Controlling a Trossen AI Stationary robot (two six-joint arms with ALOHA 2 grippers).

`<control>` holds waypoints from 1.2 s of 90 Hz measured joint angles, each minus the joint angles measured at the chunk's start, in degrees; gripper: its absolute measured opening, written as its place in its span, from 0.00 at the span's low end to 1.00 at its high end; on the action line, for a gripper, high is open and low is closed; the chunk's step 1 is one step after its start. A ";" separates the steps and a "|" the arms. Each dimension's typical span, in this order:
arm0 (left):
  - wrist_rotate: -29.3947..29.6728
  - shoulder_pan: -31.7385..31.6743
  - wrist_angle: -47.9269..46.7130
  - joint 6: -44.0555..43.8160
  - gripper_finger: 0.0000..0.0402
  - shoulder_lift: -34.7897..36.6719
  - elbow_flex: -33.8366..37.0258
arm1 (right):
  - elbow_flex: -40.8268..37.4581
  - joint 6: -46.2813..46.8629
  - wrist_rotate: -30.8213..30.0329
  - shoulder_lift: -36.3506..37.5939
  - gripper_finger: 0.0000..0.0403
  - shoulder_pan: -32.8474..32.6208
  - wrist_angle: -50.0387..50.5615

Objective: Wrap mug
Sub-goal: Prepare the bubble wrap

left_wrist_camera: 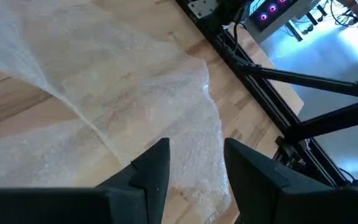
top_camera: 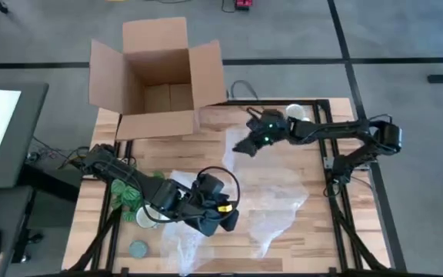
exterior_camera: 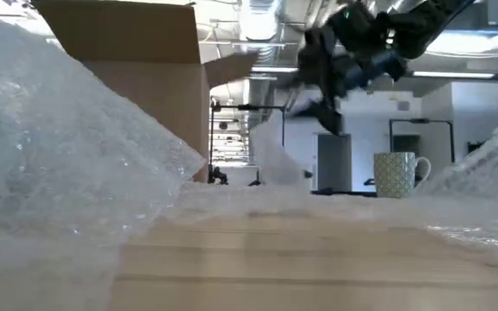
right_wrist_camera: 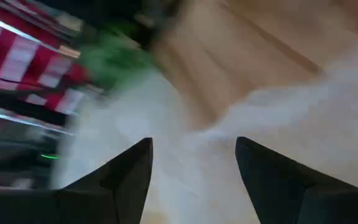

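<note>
Wooden table (top_camera: 283, 238) | cardboard box (top_camera: 160, 77) open | mug (exterior_camera: 400, 174) upright beside right gripper (top_camera: 246, 145)

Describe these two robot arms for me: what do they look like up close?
Both arms are dark, jointed and slim. The left gripper carries a yellow marking and a black cable looping over its wrist. The right gripper shows small green lights. Each ends in two flat, dark, wedge-shaped fingers.

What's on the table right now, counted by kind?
Cardboard box: 1
Mug: 1
Bubble wrap sheets: at least 2
Green patterned bundle: 1
Grey-blue disc: 1
Pale round item, kind unclear: 1
Total: at least 7
</note>
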State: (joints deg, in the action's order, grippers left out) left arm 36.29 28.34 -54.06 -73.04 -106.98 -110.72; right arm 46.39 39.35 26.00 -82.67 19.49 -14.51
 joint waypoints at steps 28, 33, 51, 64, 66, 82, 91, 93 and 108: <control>0.02 -0.02 0.00 0.83 0.33 0.00 0.00 | 0.07 -12.53 3.41 9.78 0.55 -2.87 36.33; 0.02 -0.02 0.00 0.83 0.33 0.00 0.00 | 0.00 -17.23 3.35 10.34 0.55 -4.94 44.56; -0.68 -0.02 1.42 4.88 0.33 0.00 0.00 | -0.02 -32.94 5.41 13.33 0.55 -16.67 61.26; -7.87 -0.63 1.63 11.50 0.33 0.02 0.46 | -0.11 -33.72 5.23 15.83 0.55 -26.65 62.78; -8.56 -0.80 1.34 11.52 0.33 0.02 0.71 | -0.32 -33.85 4.50 16.08 0.55 -28.25 62.57; -12.63 -2.24 2.88 12.28 0.33 0.09 4.09 | -4.47 -33.80 -7.17 14.60 0.55 -38.62 58.49; -15.41 -2.62 4.38 12.25 0.33 0.09 7.30 | -5.67 -31.78 -15.23 11.55 0.55 -42.36 54.79; -15.54 -2.62 4.63 12.02 0.33 0.09 7.91 | -5.83 -31.11 -17.03 10.62 0.55 -42.87 54.41; -16.61 -2.67 6.25 10.81 0.33 0.09 10.50 | -6.23 -25.00 -22.58 2.04 0.51 -43.52 53.00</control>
State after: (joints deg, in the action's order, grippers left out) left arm 19.69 25.67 -47.81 -62.23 -106.89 -100.21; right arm 40.16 14.35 3.42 -80.62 -24.03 38.49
